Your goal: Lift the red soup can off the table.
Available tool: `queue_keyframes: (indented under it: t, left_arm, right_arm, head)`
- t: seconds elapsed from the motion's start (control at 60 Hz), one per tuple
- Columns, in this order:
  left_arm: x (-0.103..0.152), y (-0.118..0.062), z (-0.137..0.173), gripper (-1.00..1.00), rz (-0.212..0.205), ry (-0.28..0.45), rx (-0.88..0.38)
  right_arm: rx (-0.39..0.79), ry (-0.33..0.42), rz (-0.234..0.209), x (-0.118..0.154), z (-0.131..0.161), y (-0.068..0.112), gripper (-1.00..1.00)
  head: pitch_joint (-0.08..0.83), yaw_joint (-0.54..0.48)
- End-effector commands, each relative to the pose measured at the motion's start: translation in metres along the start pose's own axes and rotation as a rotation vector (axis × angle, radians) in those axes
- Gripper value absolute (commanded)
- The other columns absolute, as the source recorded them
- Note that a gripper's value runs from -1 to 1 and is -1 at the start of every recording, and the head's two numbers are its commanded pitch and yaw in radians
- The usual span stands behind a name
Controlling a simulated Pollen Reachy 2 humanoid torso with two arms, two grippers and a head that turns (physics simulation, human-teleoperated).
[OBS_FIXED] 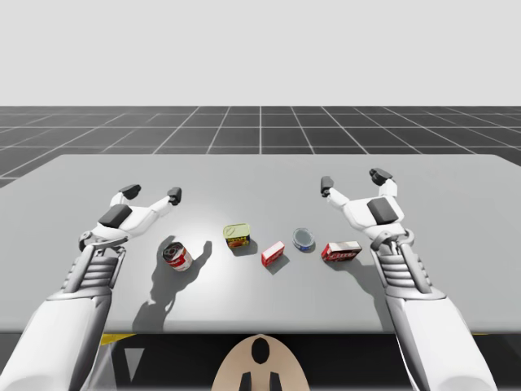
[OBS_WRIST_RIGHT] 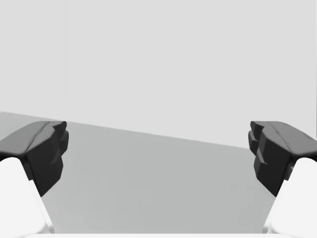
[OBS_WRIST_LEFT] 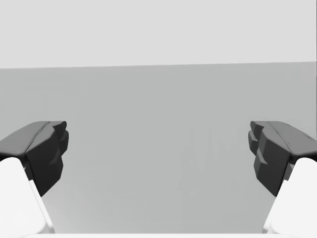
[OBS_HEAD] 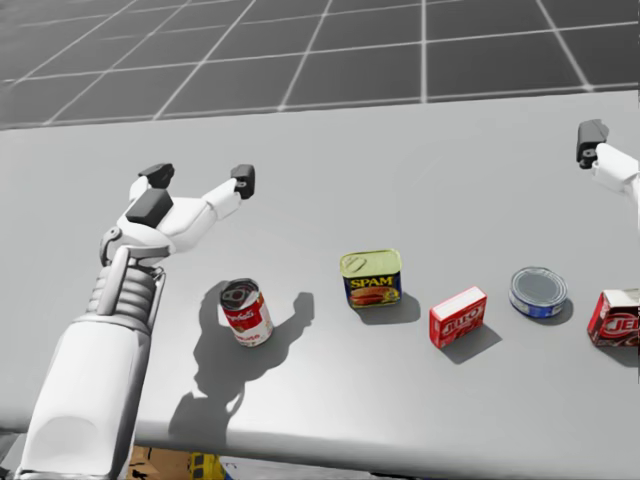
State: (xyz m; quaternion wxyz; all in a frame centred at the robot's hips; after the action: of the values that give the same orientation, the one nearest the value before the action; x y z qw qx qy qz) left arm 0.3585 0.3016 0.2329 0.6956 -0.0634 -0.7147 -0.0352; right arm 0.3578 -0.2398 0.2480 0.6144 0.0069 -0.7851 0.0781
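Left gripper [OBS_FIXED: 152, 193] released, fingers spread wide, hovering over the flat grey table [OBS_FIXED: 260, 175] beyond the red cylindrical metal soup can [OBS_FIXED: 177, 256]. Can stands on the table, untouched. Far right, right gripper [OBS_FIXED: 352, 180] likewise released, well apart. I judge nothing done: approach, grasp, lift remain.

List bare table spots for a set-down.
Free: the far table between left end effector and right end effector, and the near edge strip. Crowded: the row from red soup can across to the red box.
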Motion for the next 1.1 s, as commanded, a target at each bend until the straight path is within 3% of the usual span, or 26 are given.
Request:
queue_keyframes:
  t: [0.017, 0.15, 0.367, 0.467, 0.617, 0.7, 0.783, 0.883, 1.1]
  left_arm:
    - [0.000, -0.001, 0.000, -1.00, -0.003, 0.001, -0.006]
    - [-0.001, -0.001, 0.000, -1.00, -0.003, 0.004, -0.010]
    - [0.005, -0.004, 0.005, -1.00, 0.015, -0.003, -0.027]
    - [0.014, -0.007, 0.021, -1.00, 0.055, 0.007, -0.088]
    - [0.025, -0.011, 0.062, -1.00, 0.035, 0.009, -0.170]
    - [0.026, -0.010, 0.083, -1.00, 0.020, 0.048, -0.223]
    - [0.021, -0.009, 0.102, -1.00, 0.010, 0.046, -0.259]
    - [0.005, -0.009, 0.127, -1.00, -0.030, 0.043, -0.287]
    - [-0.039, -0.003, 0.152, -1.00, 0.026, 0.105, -0.309]
  right_arm:
    - [0.007, 0.004, 0.010, -0.001, 0.000, 0.002, -1.00]
    - [0.014, 0.007, 0.015, -0.003, 0.000, 0.003, -1.00]
    - [0.018, 0.012, 0.023, -0.004, 0.000, 0.004, -1.00]
    - [0.016, 0.014, 0.025, -0.005, 0.000, 0.004, -1.00]
    - [0.015, 0.014, 0.030, -0.006, 0.000, 0.005, -1.00]
    - [0.014, 0.012, 0.030, -0.006, 0.000, 0.005, -1.00]
    - [0.012, 0.011, 0.030, -0.006, 0.000, 0.004, -1.00]
    - [0.010, 0.010, 0.028, -0.005, 0.000, 0.004, -1.00]
    - [0.005, 0.004, 0.023, -0.003, 0.000, 0.003, -1.00]
  head:
    - [0.637, 0.30]
    - [0.697, 0.41]
    - [0.705, 0.42]
    - [0.694, 0.41]
    - [0.690, 0.41]
    - [0.692, 0.41]
    - [0.692, 0.40]
    - [0.694, 0.40]
    - [0.698, 0.40]
